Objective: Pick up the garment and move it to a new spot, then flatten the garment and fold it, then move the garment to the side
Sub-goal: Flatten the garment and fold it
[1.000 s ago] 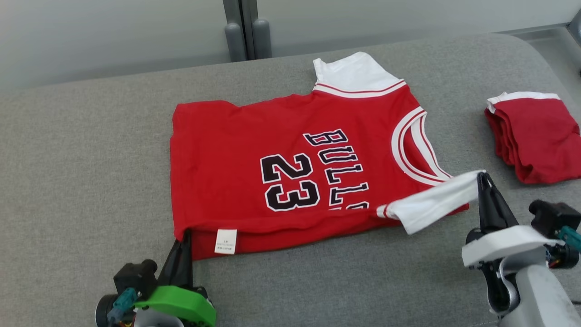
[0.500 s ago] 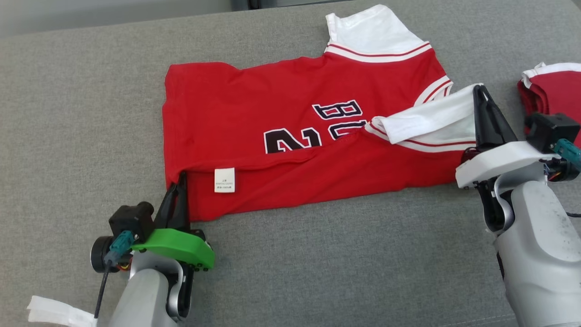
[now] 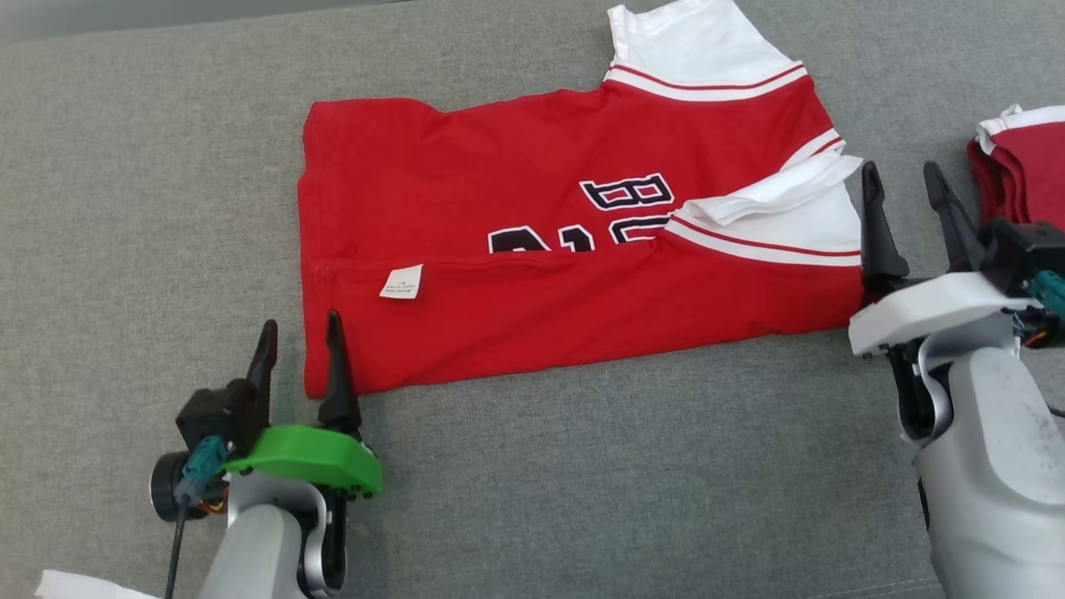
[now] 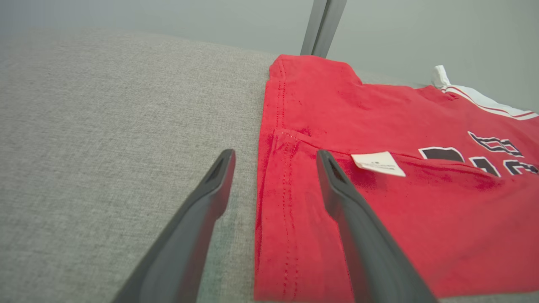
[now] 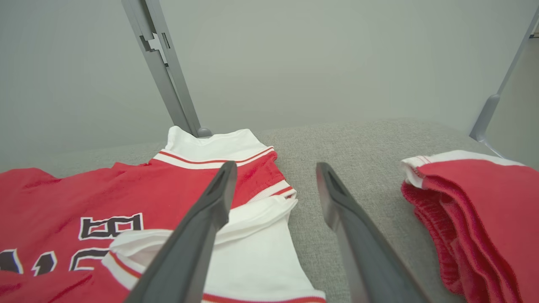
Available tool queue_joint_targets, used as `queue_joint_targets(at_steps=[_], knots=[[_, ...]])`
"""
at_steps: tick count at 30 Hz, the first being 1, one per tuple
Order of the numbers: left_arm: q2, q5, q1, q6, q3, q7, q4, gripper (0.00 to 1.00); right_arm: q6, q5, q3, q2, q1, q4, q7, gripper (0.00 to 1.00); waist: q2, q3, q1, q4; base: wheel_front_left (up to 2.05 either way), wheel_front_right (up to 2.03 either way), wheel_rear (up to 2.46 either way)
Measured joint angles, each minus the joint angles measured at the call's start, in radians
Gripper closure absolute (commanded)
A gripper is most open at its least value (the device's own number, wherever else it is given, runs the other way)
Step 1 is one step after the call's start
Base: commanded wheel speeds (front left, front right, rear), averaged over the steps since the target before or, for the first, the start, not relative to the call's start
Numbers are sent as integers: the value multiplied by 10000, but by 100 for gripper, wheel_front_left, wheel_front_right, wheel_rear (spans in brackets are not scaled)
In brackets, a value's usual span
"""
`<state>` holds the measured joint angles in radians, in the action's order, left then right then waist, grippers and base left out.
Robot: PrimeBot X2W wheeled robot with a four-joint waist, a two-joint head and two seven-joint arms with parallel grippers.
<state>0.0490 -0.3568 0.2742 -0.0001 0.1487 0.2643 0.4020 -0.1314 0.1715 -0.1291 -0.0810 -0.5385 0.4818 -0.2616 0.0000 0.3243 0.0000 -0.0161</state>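
The garment (image 3: 466,191) is a red jersey with white sleeves, lying on the grey padded surface (image 3: 582,499). Its near long side is folded over the black letters and number, with a small white label (image 3: 401,283) on the flap. My left gripper (image 3: 299,326) stands open at the garment's near left corner, one finger over the red hem (image 4: 273,198) and one over bare padding. My right gripper (image 3: 901,172) is open just right of the folded white sleeve (image 3: 799,216). The left finger (image 5: 202,223) overlaps the sleeve (image 5: 252,252); nothing is gripped.
A thick folded red cloth bundle with white trim (image 3: 1023,166) lies right of my right gripper, also in the right wrist view (image 5: 484,210). A white scrap (image 3: 75,586) sits at the near left corner. Grey posts (image 5: 168,71) and a pale wall stand behind the surface.
Both grippers have opened and let go of the garment's edge. The carried-over side and sleeve now lie flat on the shirt. The camera has tilted downward.
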Motion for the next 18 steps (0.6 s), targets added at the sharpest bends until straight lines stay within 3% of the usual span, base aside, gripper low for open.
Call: queue_joint_targets(at_steps=[9,18], knots=[[-8,-257,-818,176,215,0,209,0,0,-217,-527,242,1696,-151,0,0,0,-197,0,-166,0,0,0],[-8,-157,-241,284,151,58,1411,0,0,-341,-424,295,1353,1235,-2,0,0,57,0,-245,0,0,0]])
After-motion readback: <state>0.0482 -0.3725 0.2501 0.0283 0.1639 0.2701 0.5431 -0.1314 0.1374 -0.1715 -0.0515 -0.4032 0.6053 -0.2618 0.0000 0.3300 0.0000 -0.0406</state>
